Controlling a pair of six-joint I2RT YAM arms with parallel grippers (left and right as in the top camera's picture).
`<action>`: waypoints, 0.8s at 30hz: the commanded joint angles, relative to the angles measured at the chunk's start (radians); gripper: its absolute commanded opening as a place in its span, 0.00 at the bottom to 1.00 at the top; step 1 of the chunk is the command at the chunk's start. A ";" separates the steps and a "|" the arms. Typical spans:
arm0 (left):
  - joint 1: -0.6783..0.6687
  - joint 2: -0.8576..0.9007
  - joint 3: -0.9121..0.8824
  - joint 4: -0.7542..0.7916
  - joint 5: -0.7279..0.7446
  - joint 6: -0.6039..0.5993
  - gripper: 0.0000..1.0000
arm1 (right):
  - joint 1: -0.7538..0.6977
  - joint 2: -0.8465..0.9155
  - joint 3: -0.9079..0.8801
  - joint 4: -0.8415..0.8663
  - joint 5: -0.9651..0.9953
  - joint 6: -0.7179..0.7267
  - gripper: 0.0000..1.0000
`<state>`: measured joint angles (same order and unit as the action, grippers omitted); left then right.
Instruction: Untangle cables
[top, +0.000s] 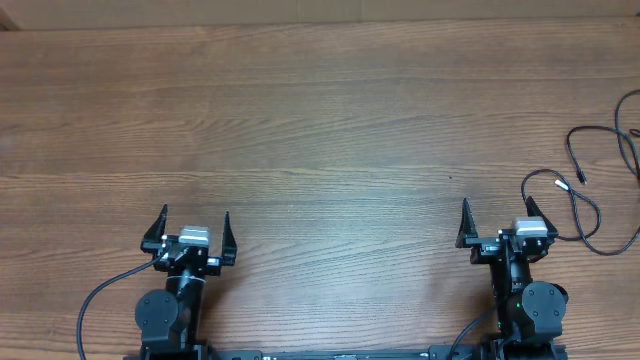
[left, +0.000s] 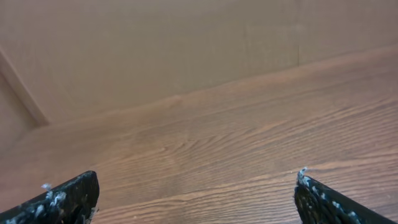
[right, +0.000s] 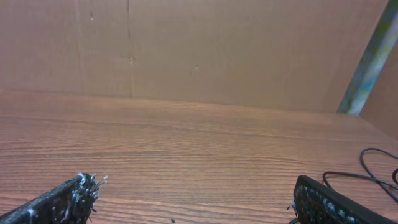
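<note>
- Brown wood-grain table (top: 320, 120) fills the overhead view; plain beige wall (left: 155, 43) stands behind it in the wrist views.
- Left gripper (top: 194, 222) is near the front edge, jaws spread wide, holding nothing.
- Right gripper (top: 497, 212) is also at the front edge, jaws spread, nothing between them.
- Thin black cables (top: 597, 210) lie loose on the table at the far right, looping, just beside the right gripper's outer finger and partly off frame.
- Cables look overlapped, but the crossings are too fine to tell.
- Right wrist view shows the cables (right: 357, 175) at its lower right.
</note>
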<state>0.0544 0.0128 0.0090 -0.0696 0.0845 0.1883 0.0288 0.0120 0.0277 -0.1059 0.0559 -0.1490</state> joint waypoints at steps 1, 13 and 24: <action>0.005 -0.010 -0.005 -0.004 -0.148 -0.248 1.00 | 0.007 -0.009 -0.008 0.005 0.003 0.011 1.00; 0.004 -0.010 -0.005 0.003 -0.217 -0.244 1.00 | 0.007 -0.009 -0.008 0.005 0.003 0.011 1.00; 0.004 -0.008 -0.004 0.003 -0.215 -0.244 1.00 | 0.007 -0.009 -0.008 0.005 0.003 0.011 1.00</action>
<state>0.0544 0.0128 0.0090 -0.0681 -0.1101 -0.0719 0.0288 0.0120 0.0277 -0.1059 0.0555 -0.1490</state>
